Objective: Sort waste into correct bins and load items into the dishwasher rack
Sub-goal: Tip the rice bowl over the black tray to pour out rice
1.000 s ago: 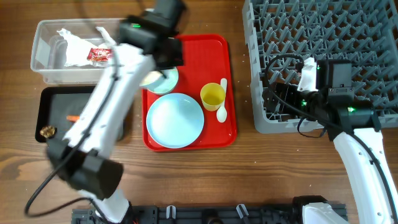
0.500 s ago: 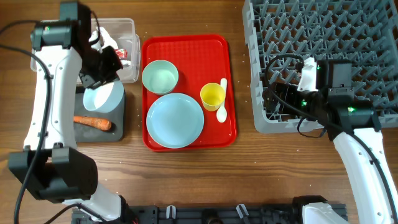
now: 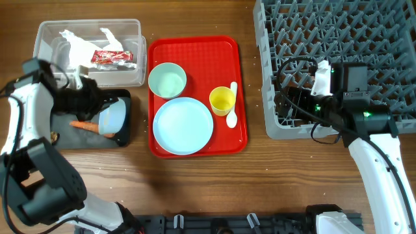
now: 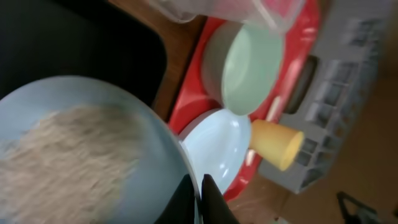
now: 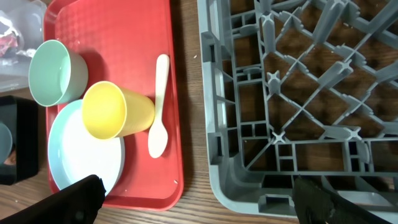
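- Wooden desk (image 3: 195, 188) seen from above, with an arm at either side.
- Left fingers (image 4: 208, 200): clenched on the rim of a small pale bowl (image 4: 93, 143), held tilted above the right end of the black tray (image 3: 84, 140).
- In that bowl: a pale grainy mass (image 4: 62, 162), blurred in the wrist view and probably rice. It lies against the bowl's wall.
- Step in hand (judgement): tipping the rice into the black tray.
- How to do it well:
  - Keep the low edge of the rim inside the tray's right wall.
  - Steepen the tilt slowly, so the grains slide in rather than scatter onto the desk.
  - Keep the pinch firm, since the bowl hangs from one spot on its rim.
  - Clinging grains may need a steeper angle or a small shake.
- Black tray holds an orange carrot-like stick (image 3: 84, 125) under the bowl and a brown scrap (image 3: 52, 137) at the left end.
- Clear tub (image 3: 49, 71), behind the black tray, holds a crumpled white napkin (image 3: 75, 45) and a red-and-white wrapper (image 3: 112, 57).
- Red tray (image 3: 208, 58) carries four items:
  - a second bowl (image 3: 167, 80), which looks empty
  - a pale blue plate (image 3: 182, 125)
  - a yellow cup (image 3: 222, 100)
  - a white spoon (image 3: 233, 107), just beside the cup
- Right fingers (image 5: 78, 198): spread wide and grasping nothing, hovering by the front-left corner of the grey rack (image 3: 364, 39).
- Rack: no dishes in the part that shows.
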Tool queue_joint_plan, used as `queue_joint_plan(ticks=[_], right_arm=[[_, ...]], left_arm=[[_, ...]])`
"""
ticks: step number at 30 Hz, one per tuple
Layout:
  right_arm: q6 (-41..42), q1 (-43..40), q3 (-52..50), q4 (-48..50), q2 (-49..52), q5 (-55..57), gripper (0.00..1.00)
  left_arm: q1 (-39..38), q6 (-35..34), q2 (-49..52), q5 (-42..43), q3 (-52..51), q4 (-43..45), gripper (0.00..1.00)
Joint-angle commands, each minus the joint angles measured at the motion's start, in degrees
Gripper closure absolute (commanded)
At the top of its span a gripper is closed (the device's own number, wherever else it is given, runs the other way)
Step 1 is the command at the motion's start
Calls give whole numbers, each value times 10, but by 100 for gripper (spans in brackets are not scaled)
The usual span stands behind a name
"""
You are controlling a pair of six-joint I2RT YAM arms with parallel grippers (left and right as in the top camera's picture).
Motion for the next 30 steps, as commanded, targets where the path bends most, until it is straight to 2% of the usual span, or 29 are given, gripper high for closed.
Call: queue_joint_plan(ticks=[1, 5, 12, 21, 30], right_arm=[[3, -1, 9, 0, 4, 9, 0], [2, -1, 9, 2, 4, 9, 0], [3, -1, 9, 2, 4, 9, 0], [2, -1, 9, -1, 4, 9, 0], [3, -1, 9, -1, 4, 9, 0]], left_arm=[[62, 92, -15, 169, -54, 18, 96], [123, 126, -15, 261, -79, 18, 96], [168, 126, -15, 278, -79, 5, 96], [205, 124, -15, 361, -79, -6, 96], [262, 124, -15, 384, -79, -26, 96]])
